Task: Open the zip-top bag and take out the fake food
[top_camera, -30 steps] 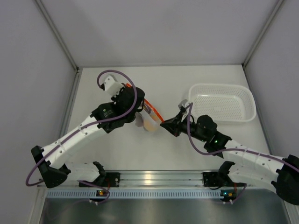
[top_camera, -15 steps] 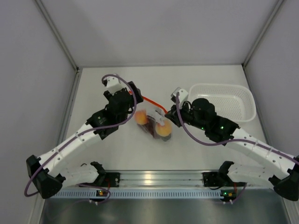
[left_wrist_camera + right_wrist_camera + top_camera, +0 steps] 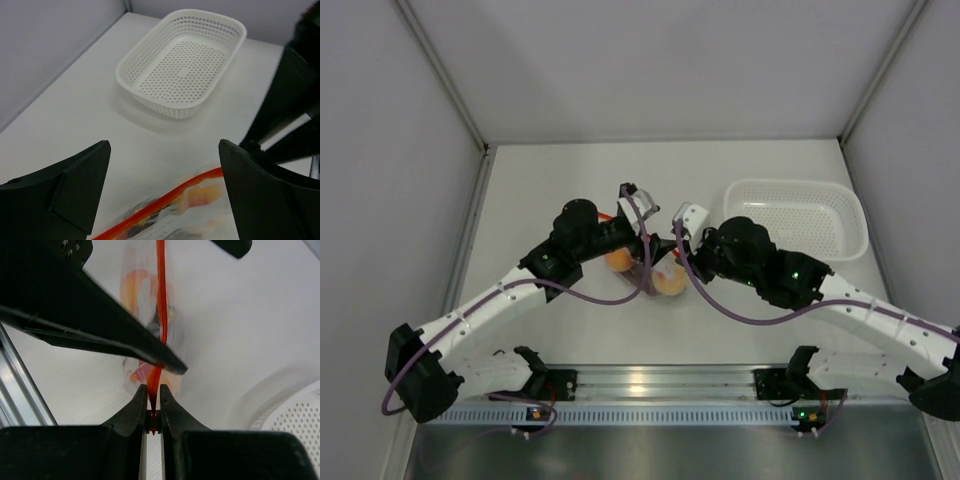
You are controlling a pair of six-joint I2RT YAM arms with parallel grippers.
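near the table (image 3: 520, 200) centre, the right gripper (image 3: 154, 411) is pinching one end of the bag's (image 3: 655, 268) red strip (image 3: 161, 300), running straight away from it. the left gripper (image 3: 164, 150) is hovering open above the strip.

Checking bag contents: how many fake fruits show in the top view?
2. One orange fruit at the zip-top bag's left end, another at its near-right end. More may be hidden beneath the arms.

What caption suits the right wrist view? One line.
Right gripper pinches the zip-top bag by its red zip strip.
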